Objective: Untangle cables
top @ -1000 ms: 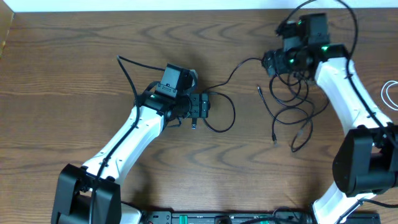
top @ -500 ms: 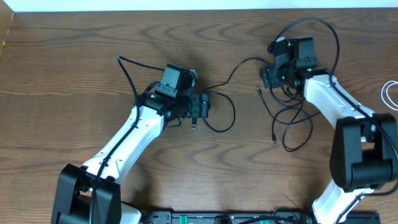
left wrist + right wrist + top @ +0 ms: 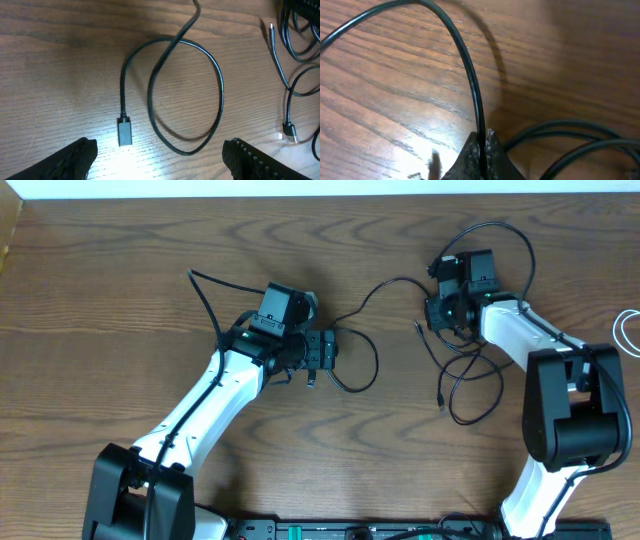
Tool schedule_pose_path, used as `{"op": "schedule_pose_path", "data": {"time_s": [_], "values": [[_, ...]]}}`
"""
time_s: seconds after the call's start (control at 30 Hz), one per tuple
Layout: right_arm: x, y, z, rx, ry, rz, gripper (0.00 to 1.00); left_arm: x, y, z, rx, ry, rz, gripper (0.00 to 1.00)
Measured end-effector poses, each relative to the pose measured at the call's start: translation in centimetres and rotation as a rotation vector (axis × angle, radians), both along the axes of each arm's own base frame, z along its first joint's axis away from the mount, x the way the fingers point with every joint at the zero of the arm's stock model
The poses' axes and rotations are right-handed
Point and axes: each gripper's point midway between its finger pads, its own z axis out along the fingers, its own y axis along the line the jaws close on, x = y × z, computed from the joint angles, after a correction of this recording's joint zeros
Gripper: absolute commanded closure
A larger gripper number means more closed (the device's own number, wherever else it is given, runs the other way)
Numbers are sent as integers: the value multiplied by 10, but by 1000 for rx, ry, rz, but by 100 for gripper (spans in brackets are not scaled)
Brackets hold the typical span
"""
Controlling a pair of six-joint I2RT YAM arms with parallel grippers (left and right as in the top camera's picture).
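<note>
- Status on the untangle job: my right gripper [image 3: 482,145] is pinched tight on the black cable [image 3: 472,80], up around 2 o'clock on the table [image 3: 120,260].
- Left gripper [image 3: 160,152] is spread wide and gripping nothing. It hangs over the cable's loose loop [image 3: 221,95] near table centre. The plug [image 3: 124,132] lies at the loop's 8 o'clock, just ahead of my spread jaws.
- The tangle [image 3: 468,358] sits at 6 o'clock from my right gripper. It's several black loops crossing, with small plug ends [image 3: 441,402] poking out on its 9 o'clock side. I can't tell which strand goes over which.
- My read is that the step in hand is drawing the pinched strand out of that pile. I'd pull slow and low toward 12 o'clock, away from the loops. If the whole pile drags along, that's a snag, so ease off.
- Left should probably come down on the plug end and pin it, so the cable takes tension instead of sliding.
- White loop [image 3: 627,330] at the table's 3 o'clock edge is cut off, so no idea what it is.
</note>
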Motion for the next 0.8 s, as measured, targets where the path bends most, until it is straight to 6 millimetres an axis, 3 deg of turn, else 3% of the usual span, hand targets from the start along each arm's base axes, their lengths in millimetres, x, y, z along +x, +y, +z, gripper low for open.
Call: {"op": "schedule_pose_path", "data": {"time_s": [0.07,0.13,0.2,0.23,0.27,0.3,0.4,0.47,0.57,0.7,0.73,0.8], "values": [[-2,0,7,2,6,-4,99,0,0,0,0,0,0,15],[2,0,34,10,-39,-9,99,0,0,0,0,1,0,15],[16,2,96,33,-172,-15,99,0,0,0,1,2,0,15],[18,2,116,41,-215,-18,99,0,0,0,1,2,0,15],[22,3,160,61,-312,-25,99,0,0,0,1,2,0,15],[20,3,217,91,-440,-34,99,0,0,0,1,2,0,15],[7,1,298,155,-620,-59,99,-1,0,0,1,2,0,15],[-7,-1,331,198,-687,-82,99,0,0,0,1,2,0,15],[-16,-1,338,223,-684,-97,99,-1,0,0,1,2,0,15],[-23,3,282,209,-467,-103,99,-5,9,-5,42,24,18,15],[-18,14,256,209,-393,-77,99,-6,12,-7,54,35,24,15],[-14,23,237,212,-347,-49,99,-8,16,-9,67,43,31,15]]}}
